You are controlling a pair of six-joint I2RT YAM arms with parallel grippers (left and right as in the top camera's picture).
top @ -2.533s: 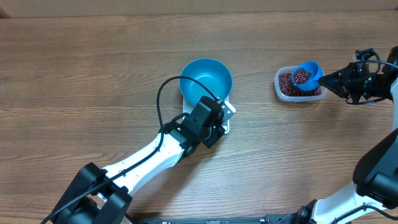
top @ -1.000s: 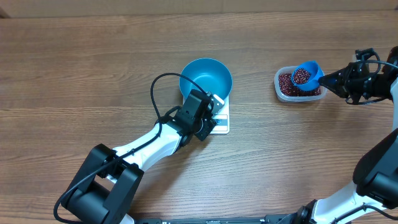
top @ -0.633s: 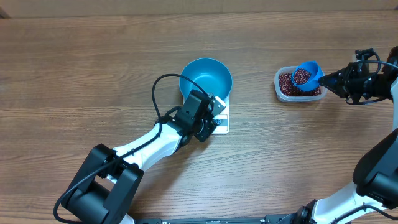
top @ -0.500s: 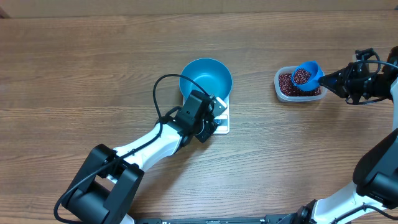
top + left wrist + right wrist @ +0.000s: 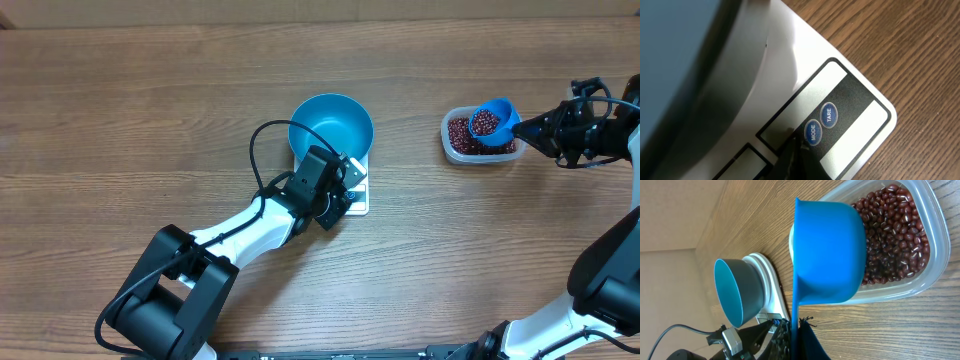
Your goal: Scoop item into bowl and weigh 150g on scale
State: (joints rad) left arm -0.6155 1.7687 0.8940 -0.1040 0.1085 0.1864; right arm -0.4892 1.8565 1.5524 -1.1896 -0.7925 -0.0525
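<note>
- The left gripper, fingers pressed together, points at the scale, its tip just beside the MODE button.
- The blue bowl stands empty on the scale's 12 o'clock end.
- Well off at the bowl's 3 o'clock, a clear tub holds beans.
- The right gripper pinches the handle of a blue scoop, which is full of beans and sits over the tub's 3 o'clock side.

We see the overhead view bright and evenly lit, with only faint, soft shadows on the table. In the left wrist view the scale carries a broad soft sheen and sharp button lettering, while the bowl at upper left is a dim blur. In the right wrist view the beans are crisp, darker under the scoop.
</note>
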